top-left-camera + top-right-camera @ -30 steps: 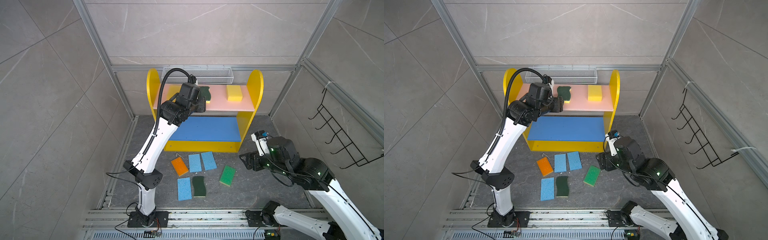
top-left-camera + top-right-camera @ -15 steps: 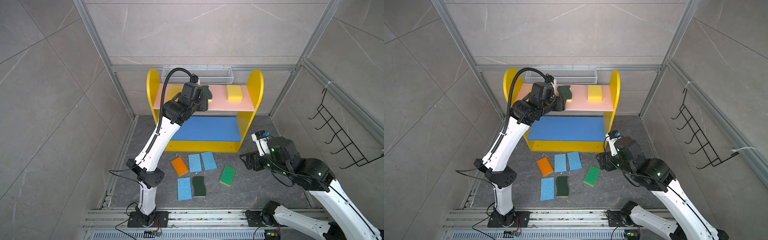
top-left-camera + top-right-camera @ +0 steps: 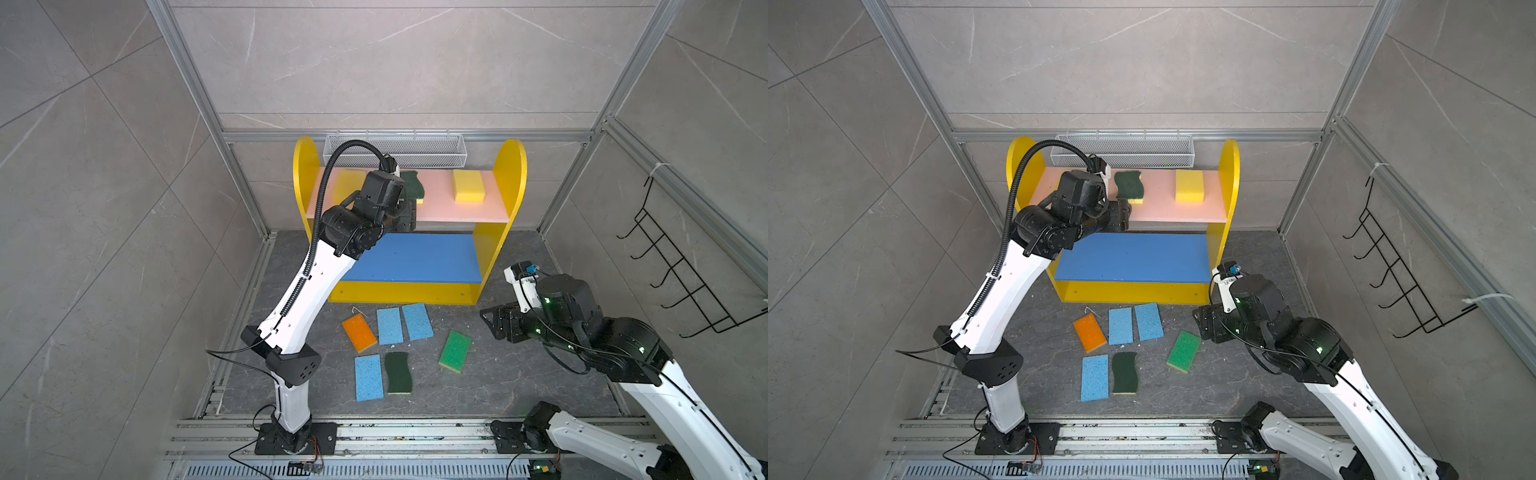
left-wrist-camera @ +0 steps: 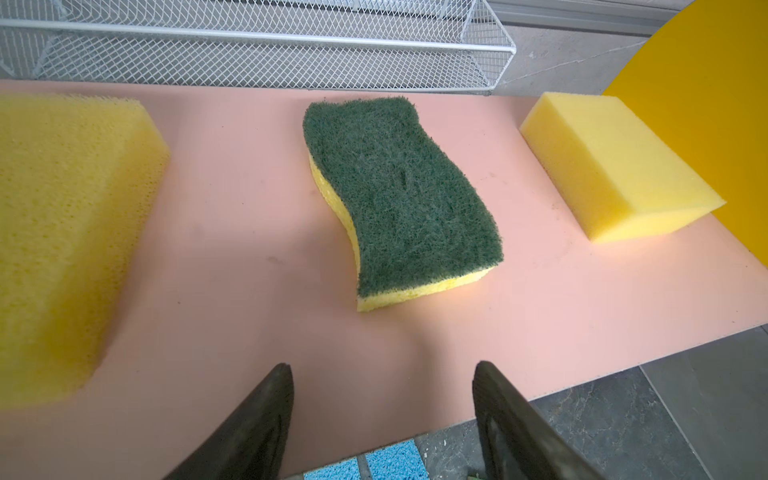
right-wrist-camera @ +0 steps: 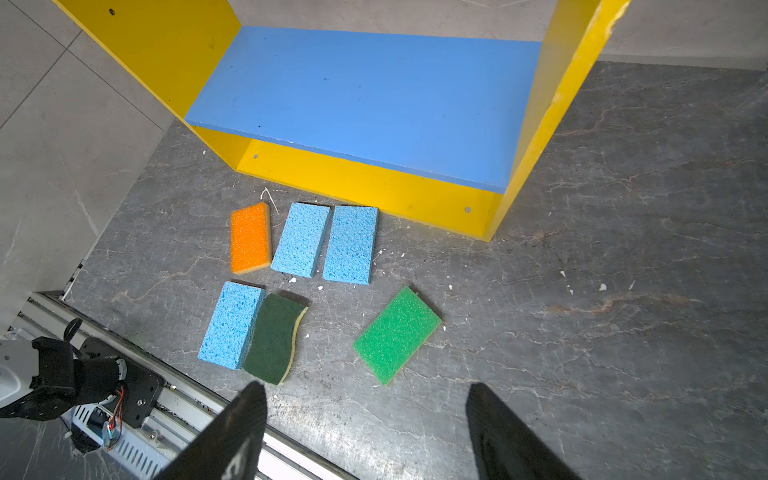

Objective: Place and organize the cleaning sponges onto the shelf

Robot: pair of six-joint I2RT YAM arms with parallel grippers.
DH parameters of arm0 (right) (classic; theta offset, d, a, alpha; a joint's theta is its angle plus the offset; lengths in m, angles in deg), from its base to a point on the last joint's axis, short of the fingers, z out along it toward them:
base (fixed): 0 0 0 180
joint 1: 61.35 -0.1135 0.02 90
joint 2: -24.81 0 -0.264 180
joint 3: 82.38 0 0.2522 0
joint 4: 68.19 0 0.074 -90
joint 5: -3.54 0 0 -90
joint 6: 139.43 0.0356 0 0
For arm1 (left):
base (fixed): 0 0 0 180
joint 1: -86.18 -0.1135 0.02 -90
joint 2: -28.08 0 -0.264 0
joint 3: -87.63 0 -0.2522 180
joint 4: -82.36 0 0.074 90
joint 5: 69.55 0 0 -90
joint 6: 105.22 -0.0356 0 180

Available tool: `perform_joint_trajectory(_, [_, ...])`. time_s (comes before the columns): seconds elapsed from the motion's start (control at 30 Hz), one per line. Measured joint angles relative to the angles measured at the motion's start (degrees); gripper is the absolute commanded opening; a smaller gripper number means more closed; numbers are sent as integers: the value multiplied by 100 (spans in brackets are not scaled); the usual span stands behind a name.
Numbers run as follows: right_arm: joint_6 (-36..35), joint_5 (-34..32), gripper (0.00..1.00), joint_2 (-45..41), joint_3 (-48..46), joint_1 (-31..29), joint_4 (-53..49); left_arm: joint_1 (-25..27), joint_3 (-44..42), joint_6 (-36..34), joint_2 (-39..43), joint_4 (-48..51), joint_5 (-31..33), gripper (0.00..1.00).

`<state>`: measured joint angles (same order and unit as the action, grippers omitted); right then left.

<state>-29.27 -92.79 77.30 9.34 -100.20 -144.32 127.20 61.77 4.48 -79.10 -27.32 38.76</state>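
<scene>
Jaws open, empty on both arms. Green-topped sponge [image 3: 455, 351], lower centre in a top view: likely light, squashy; pinch across long edges mid-length or it'll fold.

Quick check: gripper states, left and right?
Left gripper: open, holding nothing; the dark-green scourer lies ahead of it on the pink board.
Right gripper: open, holding nothing.
</scene>
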Motion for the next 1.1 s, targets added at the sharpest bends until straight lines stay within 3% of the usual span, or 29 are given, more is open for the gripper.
perform_joint_trajectory(0.23, [0,-7,78,-70,0,0,-7,0,302,44,-203,63,-81,80])
perform_joint_trajectory(0.7, [-4,-94,78,-199,0,0,-133,74,393,144,-356,-109,-28,80])
perform_joint_trajectory(0.9, [-48,-68,65,-90,83,0,-131,225,306,155,-302,-168,11,76])
perform_joint_trajectory(1.1, [-39,87,55,396,743,0,-70,313,37,153,46,-66,-63,74])
